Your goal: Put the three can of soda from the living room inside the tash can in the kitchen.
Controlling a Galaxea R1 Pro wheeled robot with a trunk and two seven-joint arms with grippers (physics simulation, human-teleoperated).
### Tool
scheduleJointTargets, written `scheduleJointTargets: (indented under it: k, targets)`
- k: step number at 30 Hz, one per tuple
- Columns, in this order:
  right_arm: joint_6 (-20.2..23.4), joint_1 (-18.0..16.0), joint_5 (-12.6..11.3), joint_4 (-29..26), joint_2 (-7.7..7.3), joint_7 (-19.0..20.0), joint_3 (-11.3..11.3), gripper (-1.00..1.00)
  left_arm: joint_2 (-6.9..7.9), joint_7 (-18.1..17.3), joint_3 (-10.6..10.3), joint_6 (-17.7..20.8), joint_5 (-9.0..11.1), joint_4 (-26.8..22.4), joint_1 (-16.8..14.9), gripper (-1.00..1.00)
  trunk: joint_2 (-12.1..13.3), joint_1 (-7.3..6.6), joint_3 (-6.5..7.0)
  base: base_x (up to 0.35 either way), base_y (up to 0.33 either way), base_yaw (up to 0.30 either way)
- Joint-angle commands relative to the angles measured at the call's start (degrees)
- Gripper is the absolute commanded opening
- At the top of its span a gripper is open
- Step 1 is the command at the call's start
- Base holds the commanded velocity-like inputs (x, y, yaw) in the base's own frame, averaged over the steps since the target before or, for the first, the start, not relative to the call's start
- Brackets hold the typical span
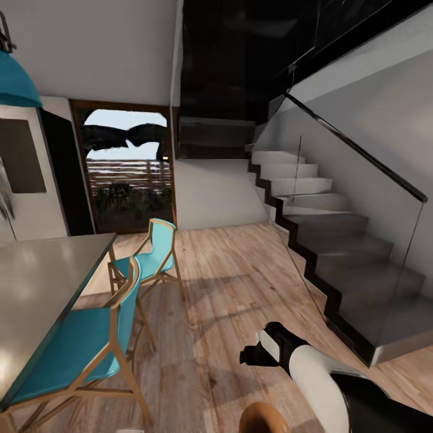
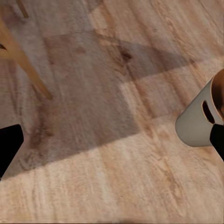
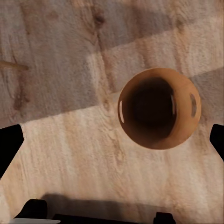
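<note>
Hanging above the wood floor (image 3: pixel 60 154), the right gripper (image 3: pixel 112 140) has its fingers spread wide with nothing between them, and the tash can (image 3: pixel 159 108) stands open-mouthed directly below it, copper-brown inside. The left gripper (image 2: pixel 112 144) is likewise wide apart and empty, the bin's pale grey wall just beside one fingertip (image 2: pixel 217 140) and a chair leg (image 2: pixel 25 63) off toward the other side.

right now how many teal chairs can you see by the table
2. The near chair sits tucked against the grey table at the left; the far chair stands just beyond it, toward the glass door. Others may be hidden behind the table.
</note>
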Motion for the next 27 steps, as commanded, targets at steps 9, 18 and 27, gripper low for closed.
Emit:
scheduleJointTargets:
  k: [9, 18, 27]
  targets:
    - [-0.72, 0.0, 0.08, 0.11, 0.26, -0.01, 0.05, 1.0, -0.24, 0.12, -0.06, 0.0, 0.0, -0.22, 0.0, 1.0, 0.0, 0.0, 0.0, -0.229, -0.153, 0.254]
    - [-0.76, 0.0, 0.09, 0.09, 0.27, -0.02, 0.06, 1.0, -0.42, 0.13, -0.09, -0.01, -0.08, -1.14, 0.05, 1.0, 0.0, 0.0, 0.0, -0.255, -0.221, 0.239]
    - [-0.81, 0.0, 0.1, 0.08, 0.28, -0.06, 0.09, 1.0, -0.25, 0.13, -0.02, 0.0, -0.09, -1.37, 0.03, 1.0, 0.0, 0.0, 0.0, -0.169, -0.223, 0.078]
